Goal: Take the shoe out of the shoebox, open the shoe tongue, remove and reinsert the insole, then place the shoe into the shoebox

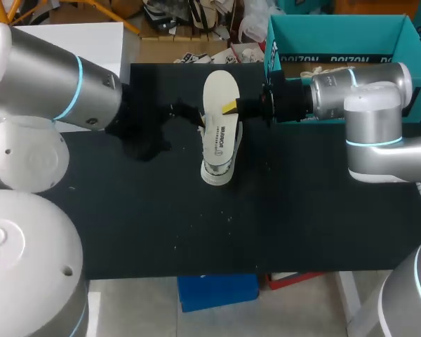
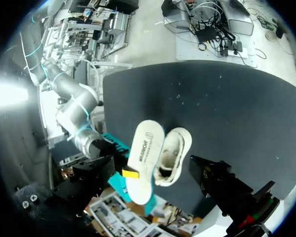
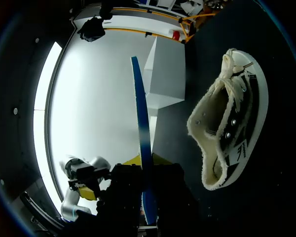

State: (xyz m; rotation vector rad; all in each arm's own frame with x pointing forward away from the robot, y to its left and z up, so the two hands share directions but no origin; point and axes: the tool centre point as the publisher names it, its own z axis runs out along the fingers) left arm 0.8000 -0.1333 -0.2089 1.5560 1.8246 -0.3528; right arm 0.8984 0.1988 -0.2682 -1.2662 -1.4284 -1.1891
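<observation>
Insole point(image 1: 219, 95) clamped in right pincer point(image 1: 232, 107), above shoe point(image 1: 217, 170) on counter point(image 1: 309, 210). Left pincer point(image 1: 177, 114) grip: open, empty.

Black surface point(image 1: 302, 210) spreads under and around right gripper point(image 1: 231, 108), a few pale specks on it. White box point(image 1: 63, 49) well off beside gripper, by surface's far corner; on it or not, can't tell.

Blk print on insole point(image 1: 220, 123); wht lettering on shoebox point(image 1: 323, 59) wall.

Strong white glare washes the right wrist view.
</observation>
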